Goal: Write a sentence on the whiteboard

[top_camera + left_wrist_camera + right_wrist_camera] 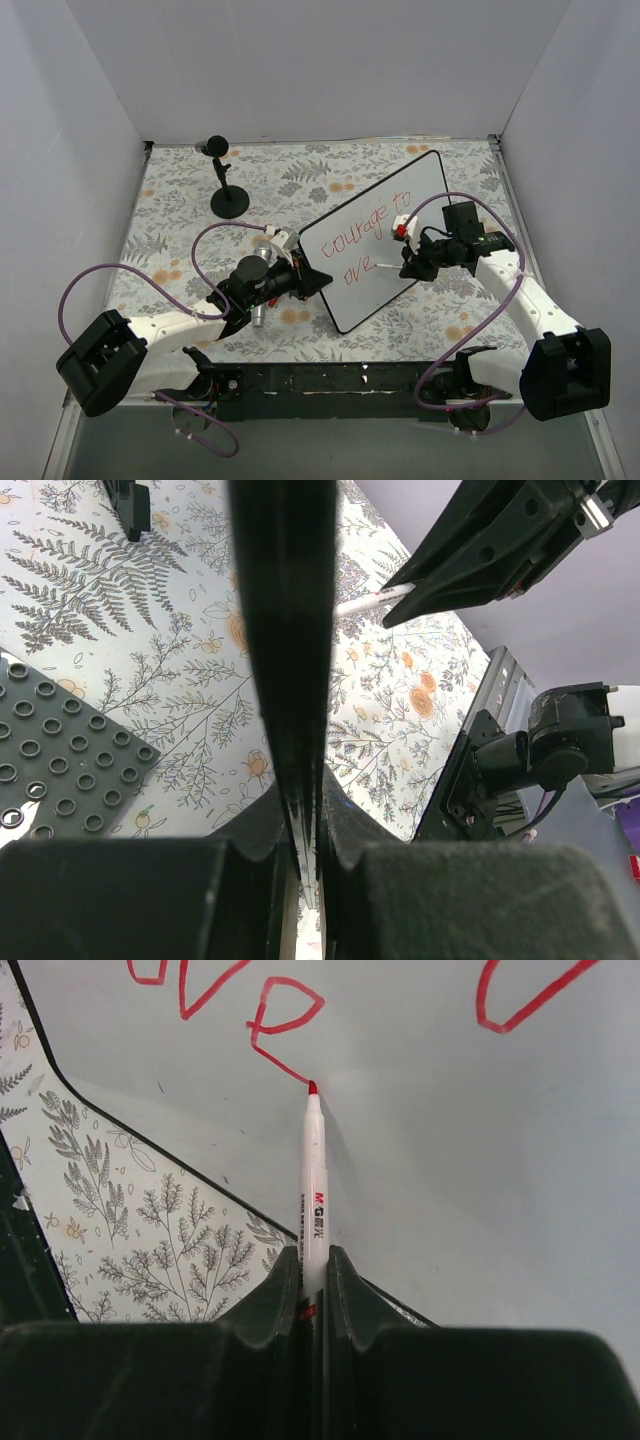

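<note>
The whiteboard [425,190] stands tilted on the floral cloth, and its black edge [285,630] runs up between my left gripper's fingers. My left gripper [316,281] [305,800] is shut on that edge at the board's lower left. The sentence [362,236] is in red marker: "courage to" above, "ove" [285,1015] below. My right gripper [412,268] [313,1270] is shut on a white marker [314,1180]. The marker's red tip [312,1087] touches the board at the tail of the "e". The right gripper [480,550] and the marker [362,604] also show in the left wrist view.
A black stand with a round base [228,195] is at the back left. A dark perforated plate [60,760] lies on the cloth beside the left gripper. Purple cables [120,275] loop off both arms. White walls close in the cloth on three sides.
</note>
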Robot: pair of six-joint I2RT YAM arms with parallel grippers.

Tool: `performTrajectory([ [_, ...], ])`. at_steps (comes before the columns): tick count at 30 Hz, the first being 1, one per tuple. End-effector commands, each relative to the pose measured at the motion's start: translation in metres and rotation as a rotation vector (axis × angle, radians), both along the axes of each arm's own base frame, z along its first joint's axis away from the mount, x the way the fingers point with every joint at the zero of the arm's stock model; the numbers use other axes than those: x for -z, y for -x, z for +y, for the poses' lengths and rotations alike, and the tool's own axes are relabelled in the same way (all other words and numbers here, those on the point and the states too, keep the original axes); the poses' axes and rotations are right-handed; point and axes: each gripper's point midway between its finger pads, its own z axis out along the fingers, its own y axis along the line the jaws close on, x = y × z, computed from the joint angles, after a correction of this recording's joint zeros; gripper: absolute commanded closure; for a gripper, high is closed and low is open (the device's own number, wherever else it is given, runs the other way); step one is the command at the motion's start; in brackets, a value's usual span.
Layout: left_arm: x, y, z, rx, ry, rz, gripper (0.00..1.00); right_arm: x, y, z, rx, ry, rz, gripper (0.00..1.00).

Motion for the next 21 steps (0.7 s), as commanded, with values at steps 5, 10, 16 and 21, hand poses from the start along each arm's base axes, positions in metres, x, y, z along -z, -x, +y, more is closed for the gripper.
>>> performTrajectory([
  [5, 0.0, 0.005, -0.002, 0.035, -0.017, -0.035, 1.0, -0.048, -0.005, 0.012, -0.082, -0.099, -0.113, 0.99],
  [10, 0.001, 0.005, -0.002, 0.037, -0.019, -0.033, 1.0, -0.06, -0.002, 0.013, -0.088, -0.118, -0.161, 0.99],
  [16, 0.001, 0.006, -0.002, 0.043, -0.022, -0.034, 1.0, -0.056, -0.006, 0.006, -0.049, -0.09, -0.166, 0.99],
  [21, 0.003, 0.007, -0.001, 0.042, -0.025, -0.033, 1.0, -0.05, -0.008, 0.001, -0.03, -0.079, -0.171, 0.99],
])
